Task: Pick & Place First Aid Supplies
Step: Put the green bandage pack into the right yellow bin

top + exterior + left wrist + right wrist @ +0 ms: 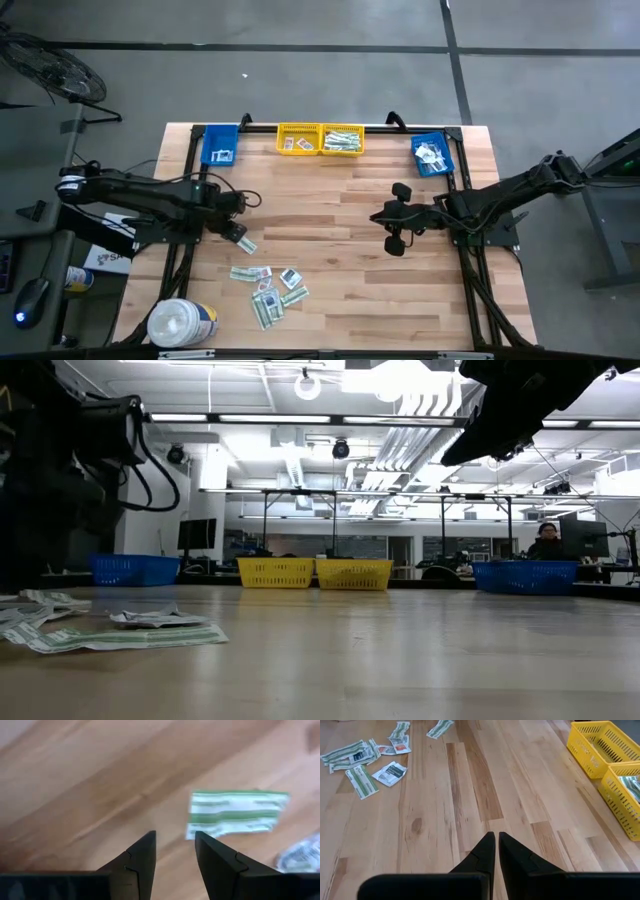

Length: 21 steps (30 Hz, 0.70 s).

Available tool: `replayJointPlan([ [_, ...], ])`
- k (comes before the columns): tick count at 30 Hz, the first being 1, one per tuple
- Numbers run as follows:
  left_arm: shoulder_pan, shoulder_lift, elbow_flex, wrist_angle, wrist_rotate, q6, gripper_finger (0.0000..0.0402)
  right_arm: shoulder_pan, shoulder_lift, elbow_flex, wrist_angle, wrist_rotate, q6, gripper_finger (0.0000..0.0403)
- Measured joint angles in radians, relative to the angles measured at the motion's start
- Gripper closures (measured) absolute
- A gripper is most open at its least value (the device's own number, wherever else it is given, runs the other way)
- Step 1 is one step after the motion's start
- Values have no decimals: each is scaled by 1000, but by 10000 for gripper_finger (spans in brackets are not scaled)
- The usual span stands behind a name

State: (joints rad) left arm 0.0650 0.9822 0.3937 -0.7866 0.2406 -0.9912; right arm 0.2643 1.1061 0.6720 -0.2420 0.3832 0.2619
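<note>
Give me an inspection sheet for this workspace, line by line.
Surface: wooden table, light planks.
Job's things: loose packets piled near the left front; one green-white strip lies alone, just ahead of the left claw; more packets already in the bins.
Clutter: white tub at the front left corner.
Claws: left claw open, empty, low over the table by the strip; right claw shut, empty, over bare wood at mid table.
Cables: black cables run along the left arm.
Surroundings: two yellow bins and two blue bins on the far edge; a person sits beyond the table.
</note>
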Motion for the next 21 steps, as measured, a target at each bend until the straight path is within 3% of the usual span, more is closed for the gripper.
replayJointPlan([
  [21, 2, -45, -66, 93, 28, -35, 266, 0, 0, 0, 0, 2, 0, 386],
])
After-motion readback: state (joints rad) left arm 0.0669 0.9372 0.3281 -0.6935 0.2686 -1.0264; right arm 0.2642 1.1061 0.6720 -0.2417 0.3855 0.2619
